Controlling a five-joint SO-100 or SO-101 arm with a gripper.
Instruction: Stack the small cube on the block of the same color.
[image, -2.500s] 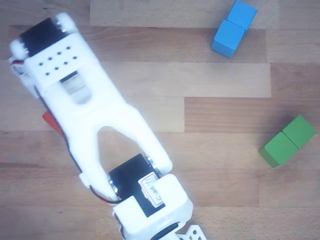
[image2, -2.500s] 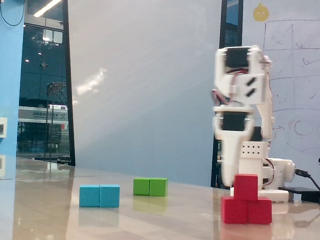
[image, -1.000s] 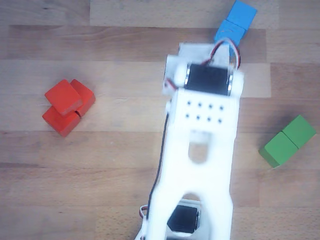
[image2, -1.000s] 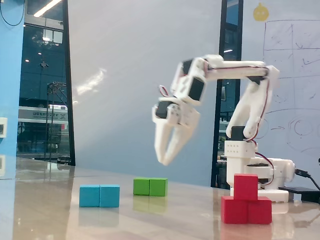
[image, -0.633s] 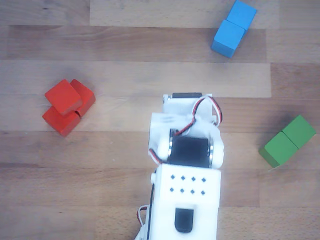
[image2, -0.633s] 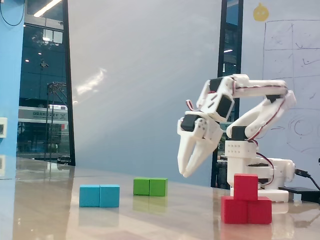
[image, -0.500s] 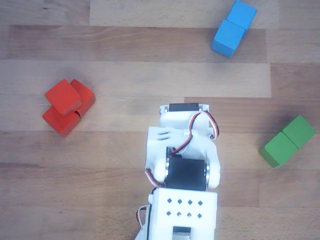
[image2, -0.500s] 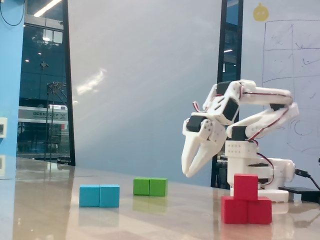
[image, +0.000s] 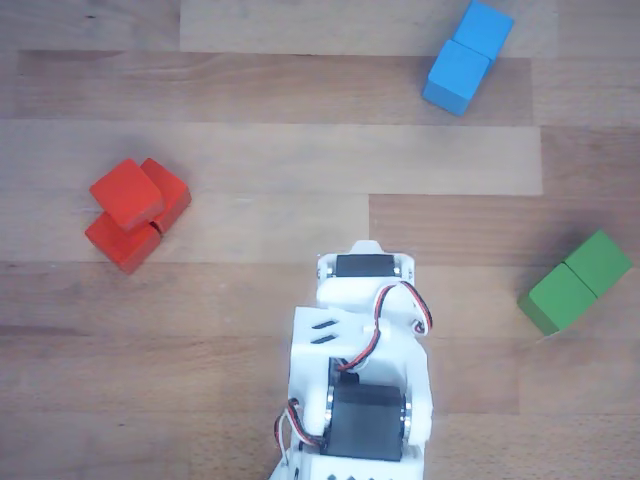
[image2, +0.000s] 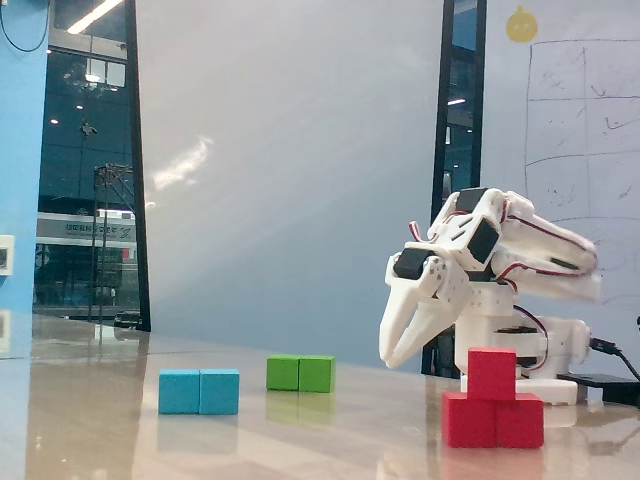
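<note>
The small red cube (image2: 492, 373) sits on top of the red block (image2: 493, 420), centred over its seam; from the other view the cube (image: 127, 194) looks turned a little against the block (image: 128, 240) beneath. The white arm is folded low over its base, and the gripper (image2: 392, 355) hangs empty in the air, well apart from the stack, fingers pointing down with the jaws close together. A blue block (image2: 199, 391) and a green block (image2: 300, 373) lie on the wooden table (image: 250, 130).

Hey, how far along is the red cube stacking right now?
Done: the small cube sits on top of the red block, also seen from above. In hand: nothing; the gripper hangs empty above the table, apart from the stack. Left: apparently nothing for red; the blue block and green block lie untouched.
</note>
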